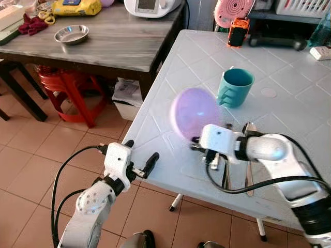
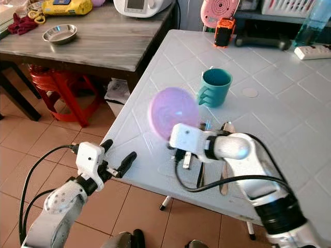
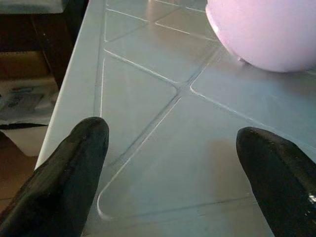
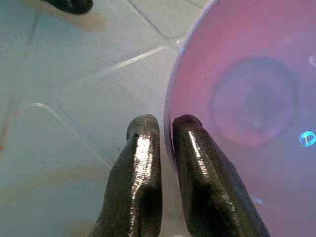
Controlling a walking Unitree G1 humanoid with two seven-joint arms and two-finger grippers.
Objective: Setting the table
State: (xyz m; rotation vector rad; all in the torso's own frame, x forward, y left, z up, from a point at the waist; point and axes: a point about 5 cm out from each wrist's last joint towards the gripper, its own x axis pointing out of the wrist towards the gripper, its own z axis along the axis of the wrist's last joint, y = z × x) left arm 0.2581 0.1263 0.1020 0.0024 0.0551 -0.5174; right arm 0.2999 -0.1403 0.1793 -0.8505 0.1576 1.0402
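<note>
Your right gripper (image 4: 165, 129) pinches the blurry pink bowl (image 1: 195, 112) near the green cup (image 1: 235, 87); its fingers hide the rim. Your left gripper (image 1: 139, 157) hangs loose by the white table (image 1: 289, 88) edge.

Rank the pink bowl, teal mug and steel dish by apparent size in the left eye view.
1. Pink bowl, held tilted by the right gripper.
2. Teal mug.
3. Steel dish, though it sits farther away.

Your right gripper (image 4: 165, 128) has its 2 black fingers (image 4: 140, 163) pinched close together, the silver right arm bent inward from the right with the wrist level. Your left gripper (image 3: 173, 143) has its 2 fingers spread wide apart, the left arm raised from below, pointing forward and right.
</note>
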